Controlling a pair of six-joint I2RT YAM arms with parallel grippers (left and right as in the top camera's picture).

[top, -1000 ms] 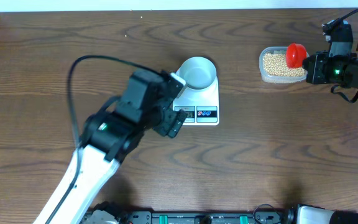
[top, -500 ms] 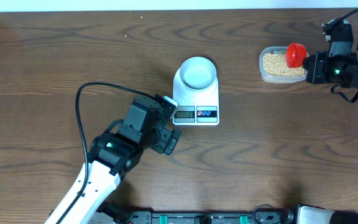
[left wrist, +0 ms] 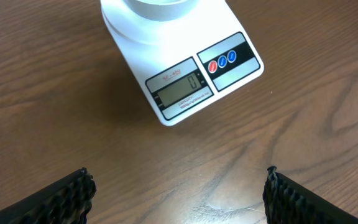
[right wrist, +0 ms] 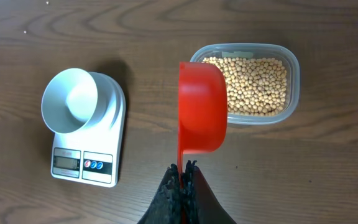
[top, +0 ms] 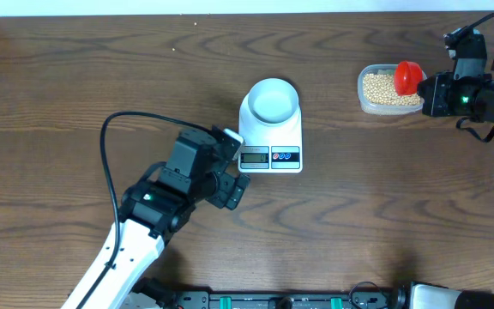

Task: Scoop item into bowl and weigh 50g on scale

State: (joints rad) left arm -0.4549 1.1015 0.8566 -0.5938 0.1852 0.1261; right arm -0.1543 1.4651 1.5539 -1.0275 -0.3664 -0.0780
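Left arm has pulled back off the scale since a second ago and barely shifted in the last half-second; right arm, scoop and tub unchanged.

Left fingers (top: 235,190) (left wrist: 67,196) spread wide with nothing between them, over bare counter (top: 384,197), just off the scale's near-left corner. Not touching the scale (top: 283,137) (left wrist: 166,115).

Right fingers (right wrist: 178,186) (top: 427,93) pinched tight on the thin handle of a red scoop (right wrist: 201,112) (top: 407,75), well right of the scale. Scoop cup hangs over one end of a clear tub (right wrist: 291,62) (top: 363,101). Can't tell if anything is in the scoop.

Beans (right wrist: 257,87) (top: 380,86) lie in the tub, tan-yellow, covering its floor. Tub is well right of the scale and a little further back, apart from it.

Bowl (top: 271,101) (right wrist: 70,101) (left wrist: 160,6) sits upright on the scale's far end, its rim overhanging the scale's edges a bit. Inside shows plain pale surface.

Scale lies flat on the counter, display (left wrist: 179,93) and three round buttons at the near end. Display reads 0 in the left wrist view.
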